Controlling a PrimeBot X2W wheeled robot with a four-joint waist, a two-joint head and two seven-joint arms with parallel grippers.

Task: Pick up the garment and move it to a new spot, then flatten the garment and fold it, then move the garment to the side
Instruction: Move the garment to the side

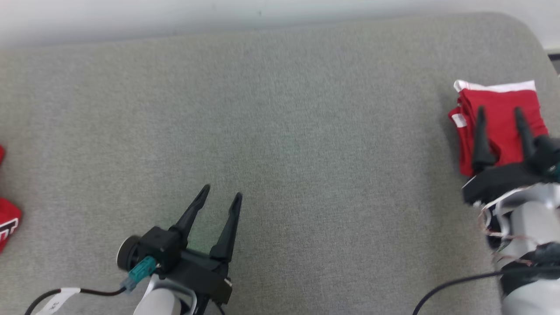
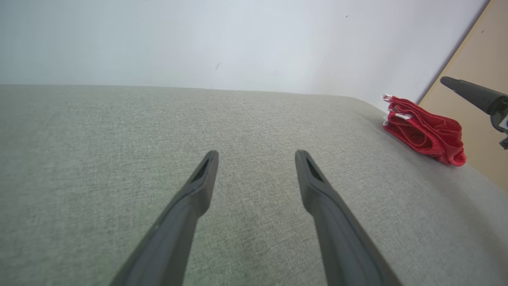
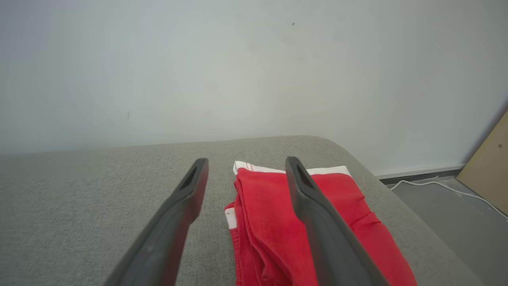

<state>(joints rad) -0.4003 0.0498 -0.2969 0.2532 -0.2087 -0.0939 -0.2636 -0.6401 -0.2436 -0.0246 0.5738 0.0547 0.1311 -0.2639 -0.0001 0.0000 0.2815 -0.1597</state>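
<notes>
A grey fabric-covered surface (image 1: 280, 131) with a rounded corner is set against a plain white wall (image 3: 238, 71). Grey floor (image 3: 444, 222) is seen beyond that corner, where a white cable (image 3: 432, 182) is laid beside a tan board (image 3: 490, 167)

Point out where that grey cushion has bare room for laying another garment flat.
The middle of the grey fabric cushion is bare, from the red cloth at the left edge across to the folded red garment with a white band. Crowded at the right end, under the right jaws.
</notes>
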